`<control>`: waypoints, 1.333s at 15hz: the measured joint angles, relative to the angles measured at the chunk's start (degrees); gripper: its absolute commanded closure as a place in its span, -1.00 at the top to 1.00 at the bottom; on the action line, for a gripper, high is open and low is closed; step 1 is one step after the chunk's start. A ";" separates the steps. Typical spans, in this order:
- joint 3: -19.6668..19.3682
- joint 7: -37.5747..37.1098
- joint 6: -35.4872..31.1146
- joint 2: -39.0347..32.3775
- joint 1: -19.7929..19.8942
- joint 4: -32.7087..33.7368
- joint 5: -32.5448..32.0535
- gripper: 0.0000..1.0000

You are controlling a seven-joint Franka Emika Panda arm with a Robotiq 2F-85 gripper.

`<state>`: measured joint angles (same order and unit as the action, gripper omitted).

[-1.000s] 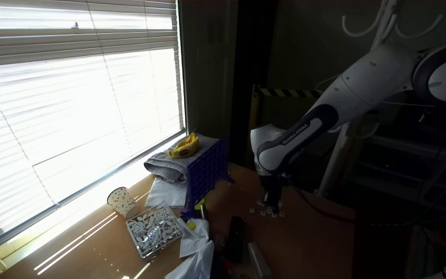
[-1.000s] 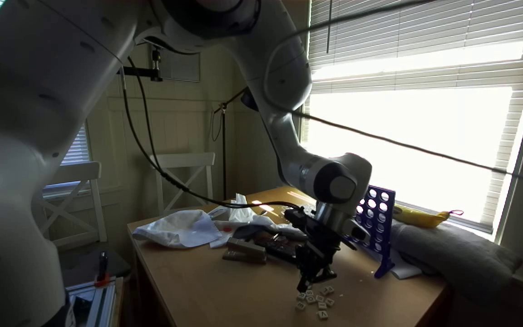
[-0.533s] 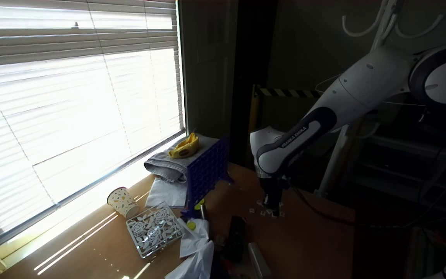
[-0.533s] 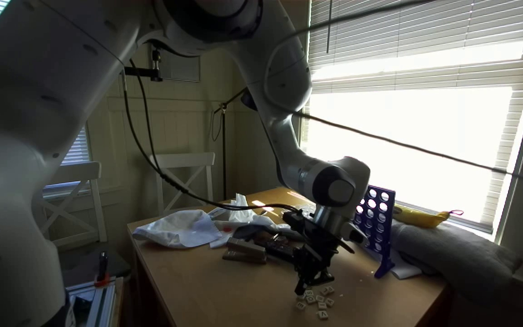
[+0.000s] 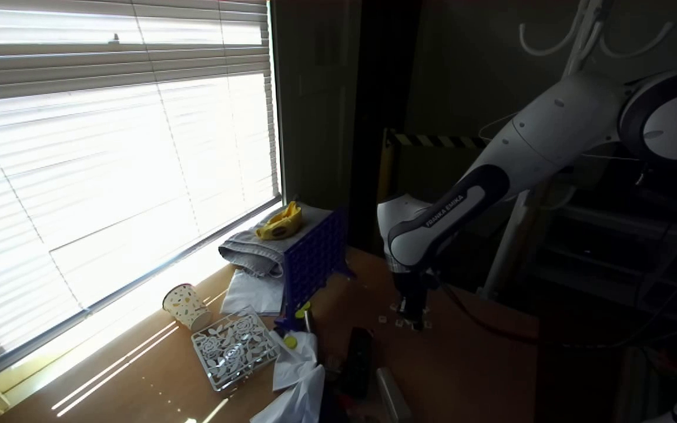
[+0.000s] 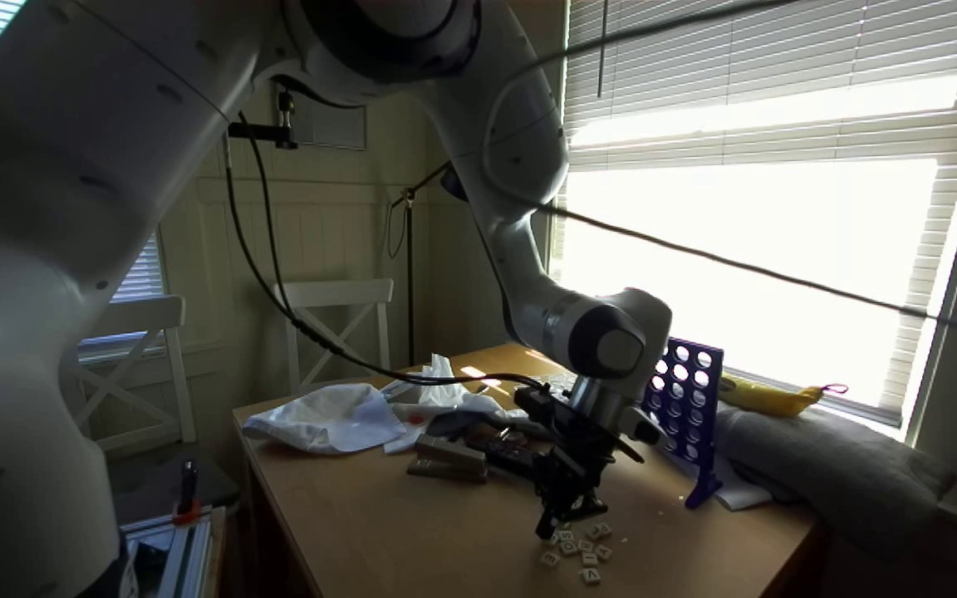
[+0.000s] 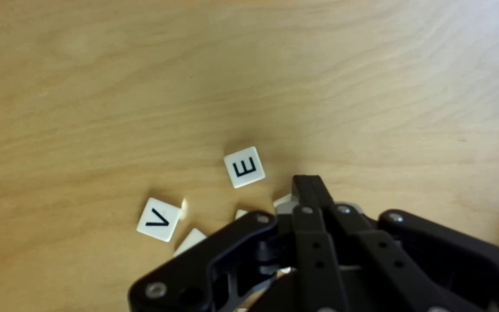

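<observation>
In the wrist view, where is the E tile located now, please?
Near the middle of the wrist view, the E tile lies on the table, left of the tip of the closed gripper and to the upper right of the V tile.

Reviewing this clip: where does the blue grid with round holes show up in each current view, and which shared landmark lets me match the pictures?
In an exterior view: the blue grid stands just below and left of the picture's centre.
In an exterior view: the blue grid stands right of centre, partly hidden.
Wrist view: not in it.
Shared landmark: the white letter tiles, near the gripper in all three views.
</observation>
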<state>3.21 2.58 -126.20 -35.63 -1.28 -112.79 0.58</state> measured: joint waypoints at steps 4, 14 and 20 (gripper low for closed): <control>0.00 0.00 0.01 -0.30 -0.43 0.59 -0.01 -1.00; 0.11 0.00 1.89 -1.77 -1.76 3.36 -0.02 -1.00; 0.25 0.01 4.25 -3.21 -2.54 6.00 -0.13 -1.00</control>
<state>3.45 2.59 -121.95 -38.85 -3.82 -106.80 0.45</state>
